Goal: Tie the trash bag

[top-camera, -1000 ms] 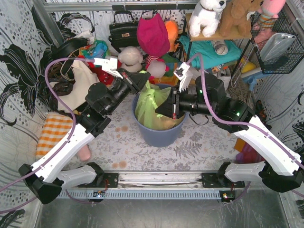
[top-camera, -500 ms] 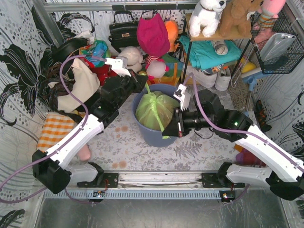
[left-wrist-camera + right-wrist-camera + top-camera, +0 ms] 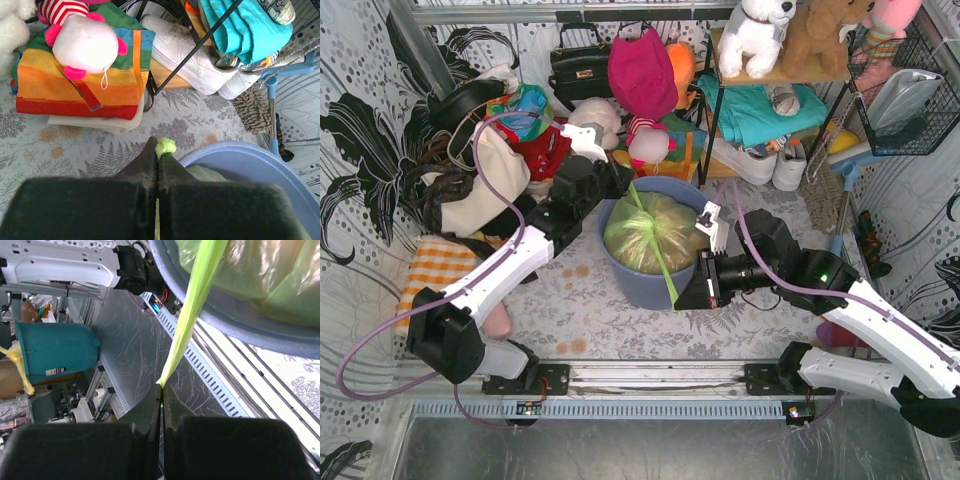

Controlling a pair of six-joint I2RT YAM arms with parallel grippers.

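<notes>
Over the last second the two arms have drawn apart across the bin (image 3: 642, 288). They were huddled together over a bag mouth already gathered shut. Now the left gripper (image 3: 618, 183) has gone out past the rim at about 11 o'clock and the right gripper (image 3: 686, 297) has come back toward 5 o'clock. Between them the trash bag (image 3: 655, 238) sits in the bin with its mouth gathered shut and its top rounded over the tan scraps. One handle strip (image 3: 665, 268) runs taut from the gathered top over the near rim to the right gripper. The right wrist view shows that gripper (image 3: 161, 389) clenched on the end of the strip. The left gripper (image 3: 159, 152) is likewise clamped tight on a lime nub of the other strip (image 3: 165, 146). This looks like a first crossing being cinched down; whether it is a true knot cannot be told from here. Room is uneven. Beyond the left gripper the worktop (image 3: 582, 312) is crowded with a rainbow cloth (image 3: 60, 85), a plush toy (image 3: 87, 42), white shoes (image 3: 186, 51) and a black rack leg (image 3: 199, 46), so little pull is left that way. The right gripper has bare pattern around it, but the metal rail (image 3: 660, 376) lies close at 6 o'clock.
</notes>
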